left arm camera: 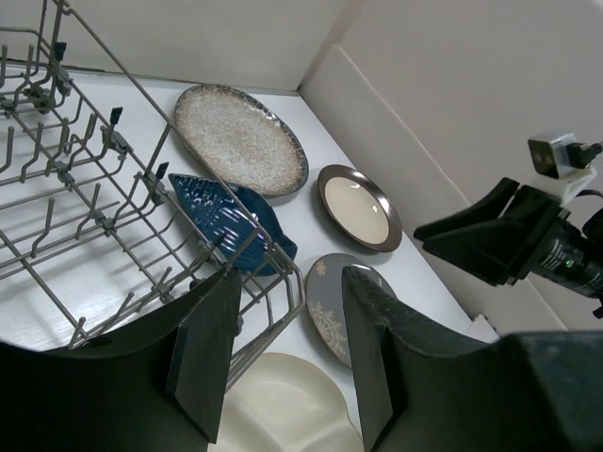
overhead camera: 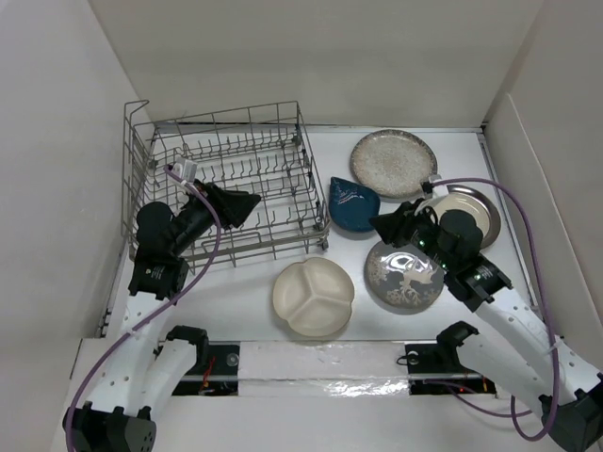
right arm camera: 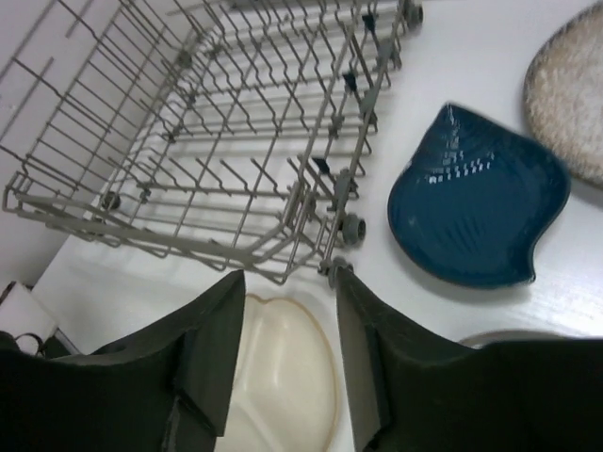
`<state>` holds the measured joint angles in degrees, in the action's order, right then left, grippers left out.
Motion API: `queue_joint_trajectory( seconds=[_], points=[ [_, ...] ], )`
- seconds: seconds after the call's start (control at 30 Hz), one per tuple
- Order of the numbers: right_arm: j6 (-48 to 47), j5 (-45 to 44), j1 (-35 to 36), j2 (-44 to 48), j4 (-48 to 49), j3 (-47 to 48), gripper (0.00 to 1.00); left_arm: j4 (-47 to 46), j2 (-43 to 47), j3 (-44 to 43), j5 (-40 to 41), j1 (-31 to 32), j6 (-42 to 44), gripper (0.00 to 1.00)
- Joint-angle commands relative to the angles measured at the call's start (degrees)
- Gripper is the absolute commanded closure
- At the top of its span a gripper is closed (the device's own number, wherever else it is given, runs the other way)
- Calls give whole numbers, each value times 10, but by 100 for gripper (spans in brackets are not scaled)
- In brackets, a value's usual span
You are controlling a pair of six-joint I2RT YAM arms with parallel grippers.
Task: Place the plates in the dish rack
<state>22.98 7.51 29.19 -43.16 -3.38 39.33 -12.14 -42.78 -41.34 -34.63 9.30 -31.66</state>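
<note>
Dark blue teardrop dish [overhead camera: 353, 205] lay just right of dish rack [overhead camera: 231, 179], nearer right fingers [right arm camera: 212, 348] than left fingers [left arm camera: 207, 358]; both pairs stood part-open, empty.

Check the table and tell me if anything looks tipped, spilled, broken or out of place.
Nothing is spilled or broken that I can see. The only oddity: the dish rack sits slightly crooked to the table and its back edge. The plates lie flat beside it, the blue dish close to its corner.

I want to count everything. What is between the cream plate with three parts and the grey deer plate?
Only bare table between the cream plate and deer plate, in the top view.
</note>
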Motion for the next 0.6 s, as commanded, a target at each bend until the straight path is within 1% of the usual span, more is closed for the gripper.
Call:
queue_joint_trajectory(
  seconds=[0.0, 0.07, 0.1, 0.13, 0.2, 0.23, 0.3, 0.33, 0.37, 0.4, 0.47, 0.5, 0.57],
  points=[
    [7, -3, 9, -2, -13, -9, 71, -23, 17, -10, 1, 2, 14, 56],
    [9, -7, 14, -13, -21, -10, 92, -17, 18, -11, 9, 2, 20, 57],
    [11, -8, 19, -18, -24, -12, 100, -14, 18, -12, 11, 2, 22, 59],
    [11, -11, 19, -23, -29, -13, 100, -10, 19, -13, 15, 2, 28, 68],
    [9, -19, 25, -34, -41, -13, 100, -6, 27, -14, 25, 2, 34, 77],
    [10, -21, 25, -37, -43, -18, 100, -11, 31, -12, 27, 2, 34, 86],
    [15, -27, 31, -49, -43, -22, 100, -23, 35, -5, 23, 2, 31, 91],
    [17, -27, 31, -54, -42, -28, 100, -24, 35, -5, 22, 2, 30, 96],
    [19, -25, 38, -62, -38, -29, 100, -24, 34, -5, 17, 2, 30, 97],
    [24, -23, 39, -70, -37, -32, 95, -25, 32, -5, 13, 2, 30, 98],
    [28, -25, 53, -97, -37, -33, 81, -31, 32, -5, 2, 2, 30, 100],
    [32, -30, 65, -106, -37, -34, 61, -32, 33, -5, -2, 2, 30, 100],
    [40, -43, 76, -129, -21, -42, 44, -36, 36, -7, -7, 2, 30, 100]
  ],
)
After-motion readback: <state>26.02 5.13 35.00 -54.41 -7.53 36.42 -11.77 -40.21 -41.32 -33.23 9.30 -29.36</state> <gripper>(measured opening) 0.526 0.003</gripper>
